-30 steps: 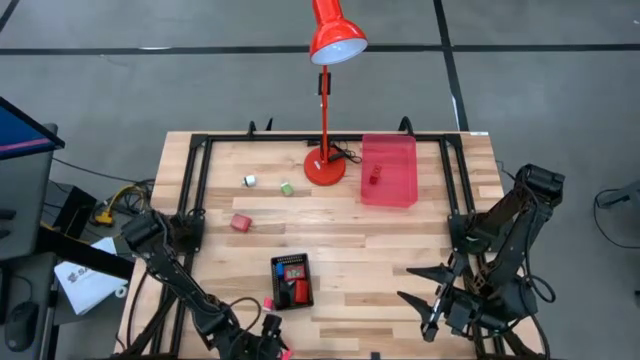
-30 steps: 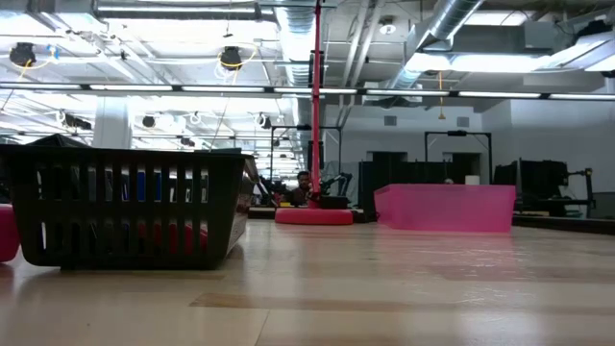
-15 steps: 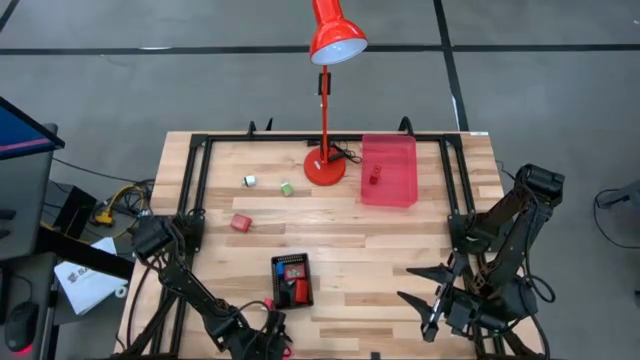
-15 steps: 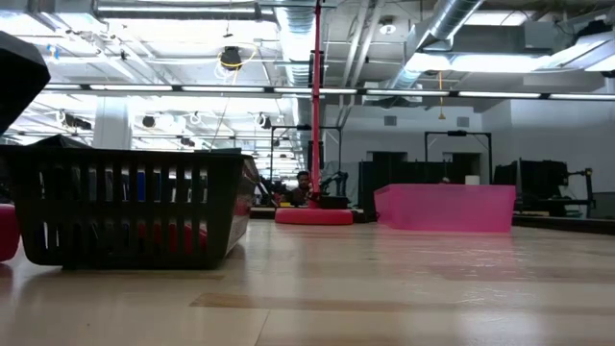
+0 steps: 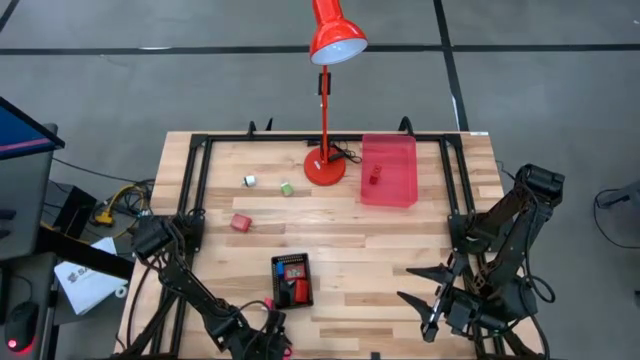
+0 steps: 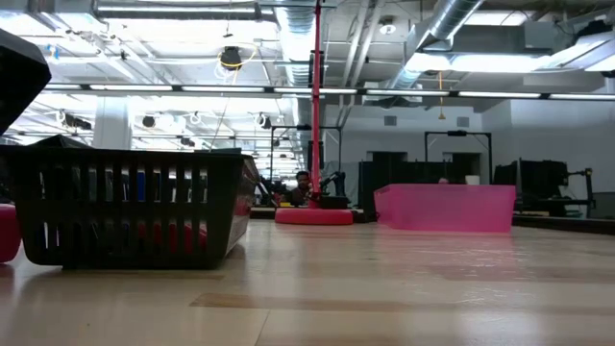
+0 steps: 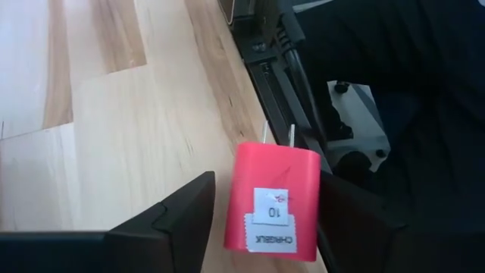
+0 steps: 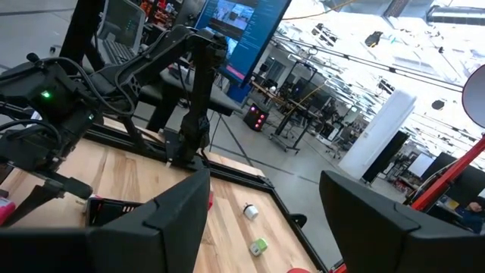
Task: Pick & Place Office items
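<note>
Table (image 5: 340, 255): red lamp (image 5: 325, 165) w/ its base at far centre, pink tray (image 5: 389, 172) just right of it w/ a small red piece (image 5: 374, 176) inside. Black tray (image 5: 292, 281) near centre holds red items. Your right gripper (image 5: 428, 302) waits near right, fingers spread wide, nothing in them. Your left gripper (image 7: 269, 208) is at the near left edge, fingers part open around a red plug block (image 7: 271, 200), prongs pointing out. Loose on the left half: red block (image 5: 240, 222), green piece (image 5: 286, 188), white piece (image 5: 249, 181).
</note>
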